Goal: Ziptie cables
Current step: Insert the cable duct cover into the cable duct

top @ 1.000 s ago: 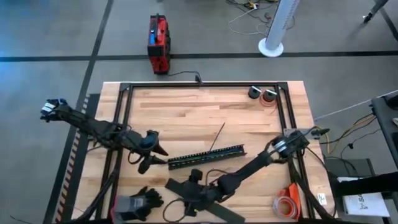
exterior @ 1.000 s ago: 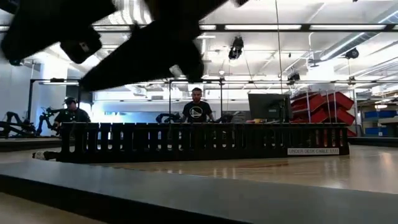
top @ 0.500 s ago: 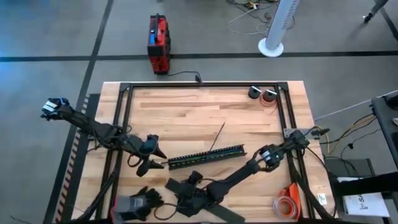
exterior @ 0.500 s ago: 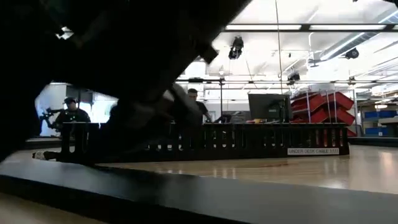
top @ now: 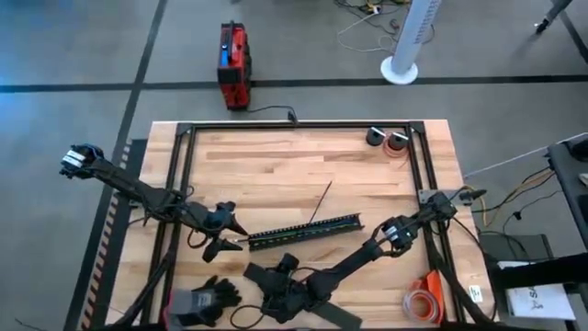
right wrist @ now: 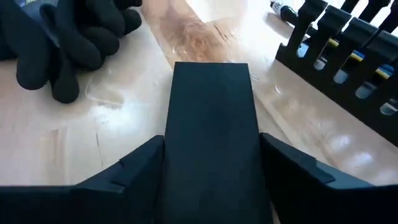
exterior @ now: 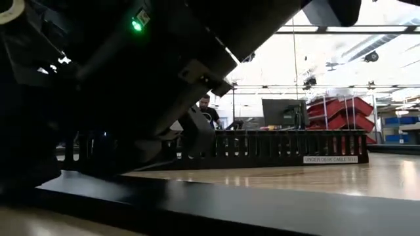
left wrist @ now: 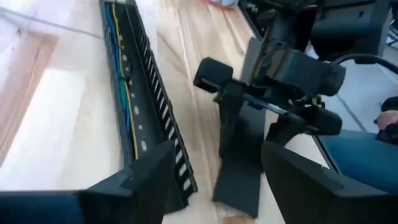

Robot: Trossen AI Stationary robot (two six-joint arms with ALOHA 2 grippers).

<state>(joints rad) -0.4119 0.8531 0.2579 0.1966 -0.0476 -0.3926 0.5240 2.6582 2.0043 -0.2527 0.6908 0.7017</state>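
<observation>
Butcher-block table (top: 276, 175) under a black frame, with grey floor around it and a red toolbox (top: 234, 64) on the floor beyond the far edge. Across the middle of the table lies a long black slotted cable duct (top: 305, 230), and the cables (left wrist: 126, 93), thin blue, yellow and dark wires, run along the inside of its channel; in the right wrist view yellow and blue strands show through the duct's slots. A thin black ziptie (top: 321, 202) lies on the wood just behind the duct.

Left gripper (top: 228, 241) sits at the duct's left end, its fingers (left wrist: 149, 180) spread apart, one of them right beside the duct wall, holding nothing. Right gripper (top: 285, 296) is low over the near edge of the table, above a flat black strip (right wrist: 211, 137) that lies between its parted fingers (right wrist: 134, 171); whether they press on it cannot be told. A pair of black gloves (top: 204, 299) lies just left of it. Near the right front corner sits an orange tape roll (top: 424, 296), and two small round pots (top: 388, 139) stand at the far right
</observation>
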